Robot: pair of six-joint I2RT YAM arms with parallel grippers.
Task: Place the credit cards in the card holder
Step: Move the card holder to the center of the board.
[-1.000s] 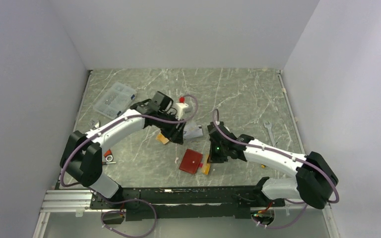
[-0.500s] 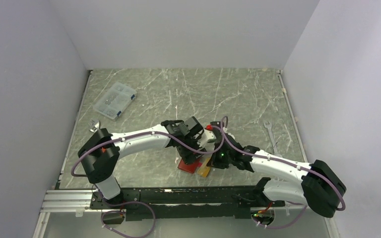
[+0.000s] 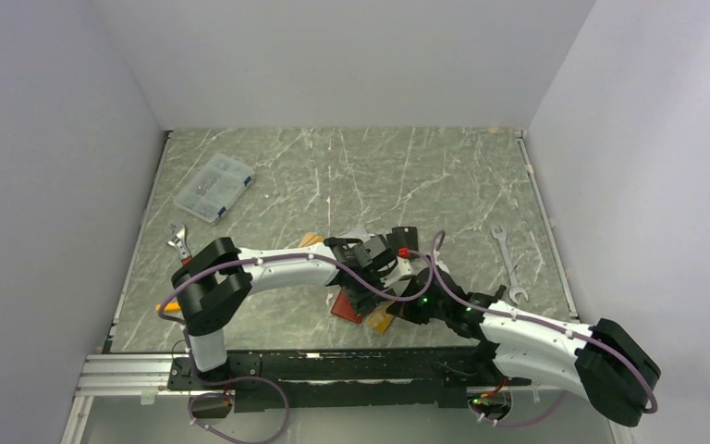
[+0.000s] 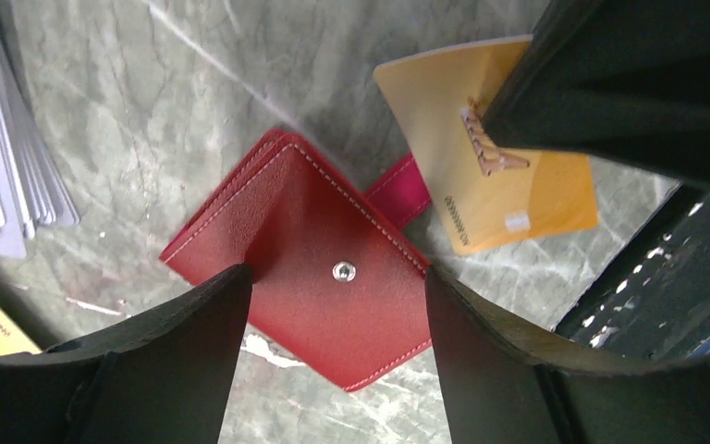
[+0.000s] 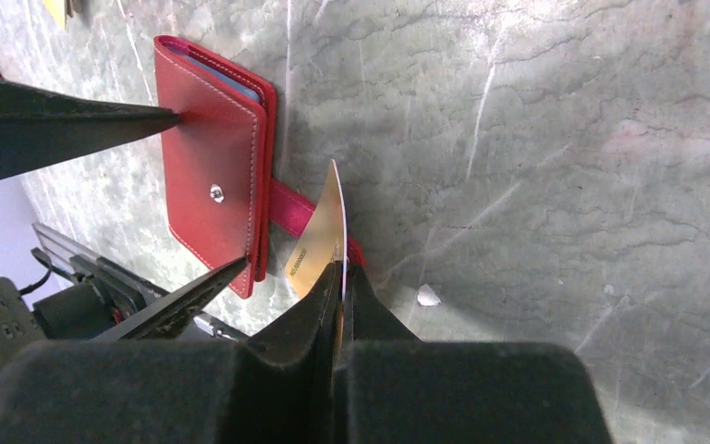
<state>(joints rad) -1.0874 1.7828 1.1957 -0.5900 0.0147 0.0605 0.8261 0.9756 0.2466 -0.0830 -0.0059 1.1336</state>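
left gripper (image 4: 333,305) has swung from the far cards — now spread astride the closed dark-red leather card holder (image 4: 319,264) | right gripper (image 5: 337,277) pinches a gold-orange plastic credit card (image 5: 322,242) beside its tab | holder needs opening

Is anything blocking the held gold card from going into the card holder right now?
Yes: the card holder lies folded shut, cover up, so its pockets are covered. The left gripper straddles it, open; the right gripper pinches the gold card beside it.
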